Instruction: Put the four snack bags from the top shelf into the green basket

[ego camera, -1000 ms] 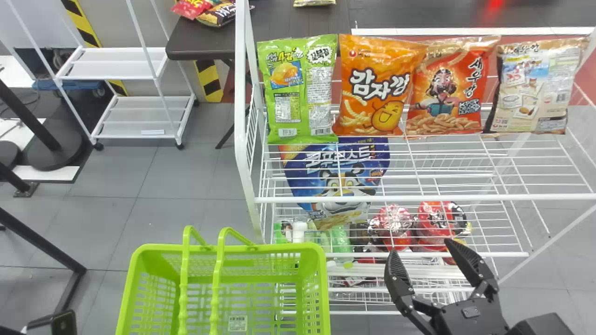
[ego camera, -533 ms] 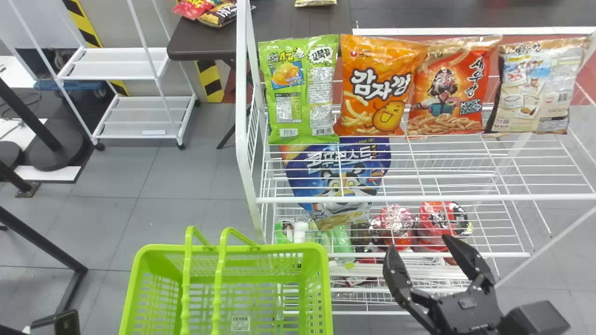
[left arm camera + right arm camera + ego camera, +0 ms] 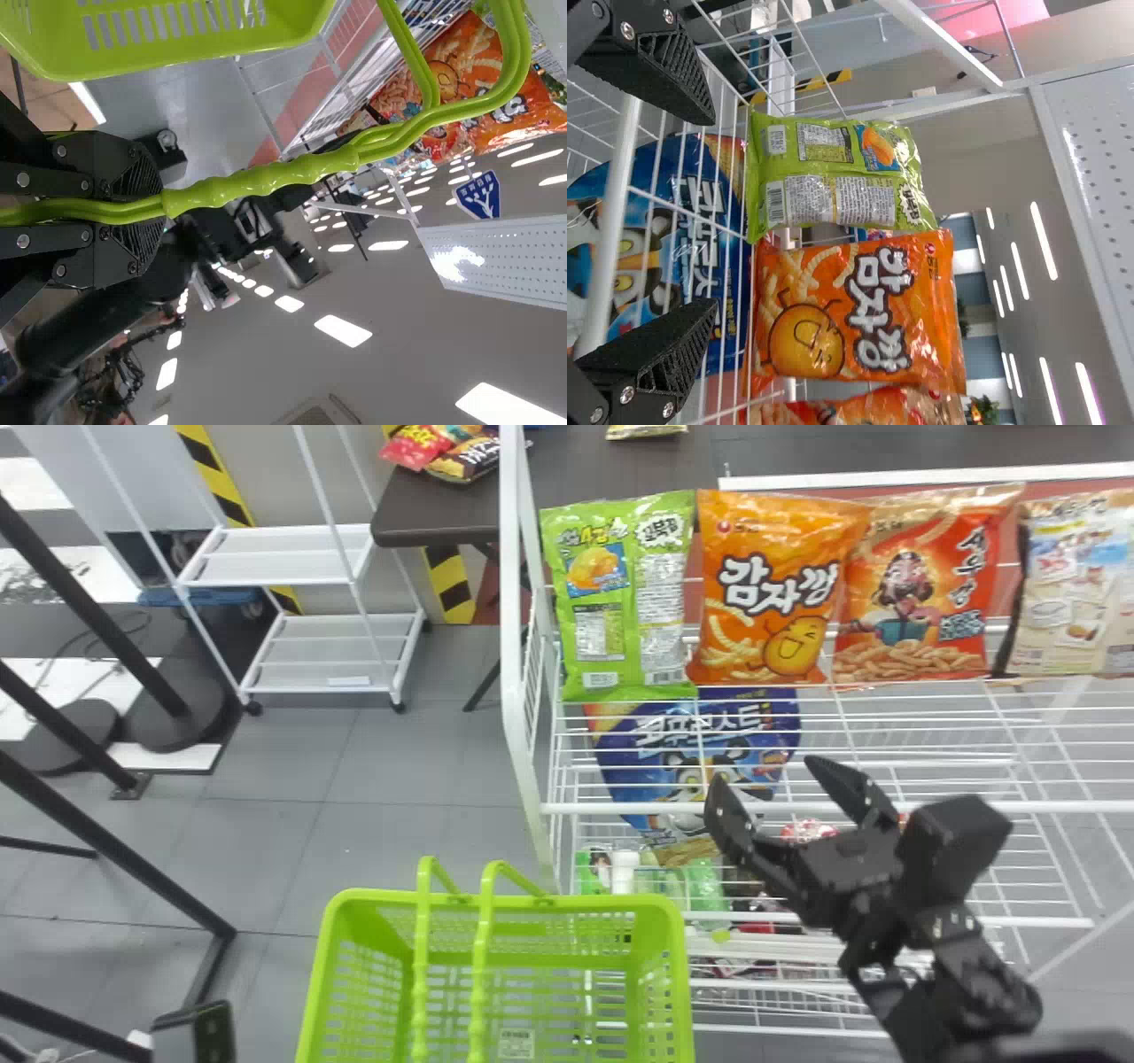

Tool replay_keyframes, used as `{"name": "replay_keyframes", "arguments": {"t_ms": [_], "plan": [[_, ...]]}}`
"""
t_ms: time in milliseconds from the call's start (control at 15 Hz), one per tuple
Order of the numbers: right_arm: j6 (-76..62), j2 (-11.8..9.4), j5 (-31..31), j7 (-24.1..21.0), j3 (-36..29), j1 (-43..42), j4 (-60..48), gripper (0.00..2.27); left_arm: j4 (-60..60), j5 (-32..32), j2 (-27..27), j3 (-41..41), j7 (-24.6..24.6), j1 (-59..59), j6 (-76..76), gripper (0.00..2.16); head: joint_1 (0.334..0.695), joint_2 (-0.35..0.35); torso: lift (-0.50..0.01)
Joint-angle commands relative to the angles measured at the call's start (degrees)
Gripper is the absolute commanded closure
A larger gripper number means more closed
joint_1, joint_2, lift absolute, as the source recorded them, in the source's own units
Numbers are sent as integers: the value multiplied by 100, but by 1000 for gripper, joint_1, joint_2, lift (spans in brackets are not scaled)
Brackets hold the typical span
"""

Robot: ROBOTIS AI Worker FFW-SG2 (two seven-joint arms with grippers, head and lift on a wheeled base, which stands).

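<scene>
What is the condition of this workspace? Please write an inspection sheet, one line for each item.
Surface: white wire top shelf.
Job's things: green bag, orange bag, red bag, beige bag in a row on it; green basket held by its handles.
Clutter: blue bag below the top shelf.
Grippers: left gripper shut on the handles; right gripper open, near the shelf front.
Cables: dark cable on the floor.
Surroundings: white rack, dark table.
</scene>
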Motion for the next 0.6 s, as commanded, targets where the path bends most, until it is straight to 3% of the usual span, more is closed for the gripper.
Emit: {"name": "replay_keyframes", "arguments": {"t_ms": [0, 333, 533], "plan": [[339, 5, -15, -128, 130, -695, 333, 87, 16, -6, 44, -72, -57, -83, 51, 2148, 695, 159, 0], [550, 5, -349, -225, 306, -2057, 1387, 87, 78, 12, 124, -142, -57, -136, 51, 2148, 695, 157, 0], [550, 5, -745, 48, 438, -2848, 2381, 87, 113, 20, 185, -186, -57, -153, 51, 2148, 695, 169, 0]]}}
